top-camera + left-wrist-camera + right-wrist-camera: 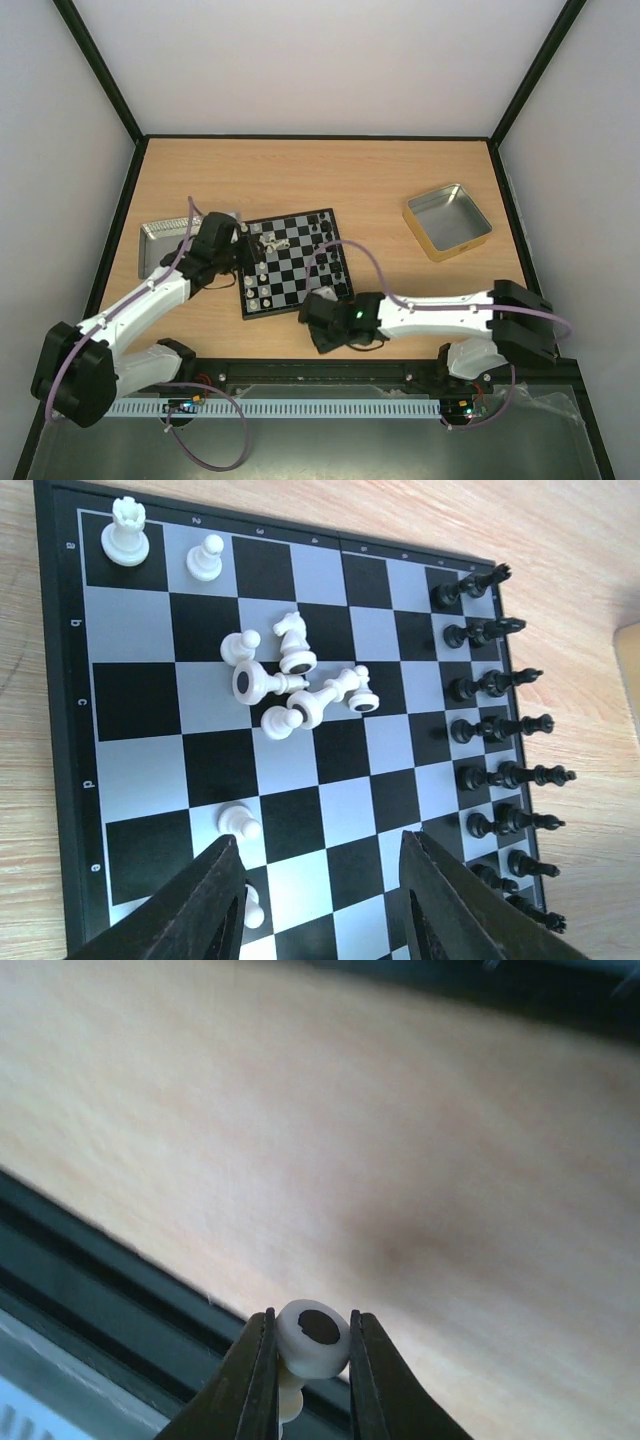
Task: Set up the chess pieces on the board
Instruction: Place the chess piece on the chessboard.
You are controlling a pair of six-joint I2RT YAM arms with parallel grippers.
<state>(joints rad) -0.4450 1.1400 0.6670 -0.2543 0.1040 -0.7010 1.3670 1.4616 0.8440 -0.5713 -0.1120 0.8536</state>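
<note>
The board [300,275] lies mid-table. In the left wrist view the board [140,700] carries an upright white rook [126,535], a white pawn [206,558], a heap of toppled white pieces [300,680] and a row of black pieces [490,710] along its far side. My left gripper [320,880] hovers open over the board's near-left part [245,252], with nothing between its fingers; two white pawns [240,823] stand by the left finger. My right gripper [322,325] is off the board near the table's front edge. It [310,1340] is shut on a white chess piece [313,1338], base towards the camera.
An open gold-coloured tin [447,220] sits at the right rear. Another tin [160,240] lies left of the board, partly behind my left arm. A dark rail [90,1270] runs along the table's front edge just below the right gripper.
</note>
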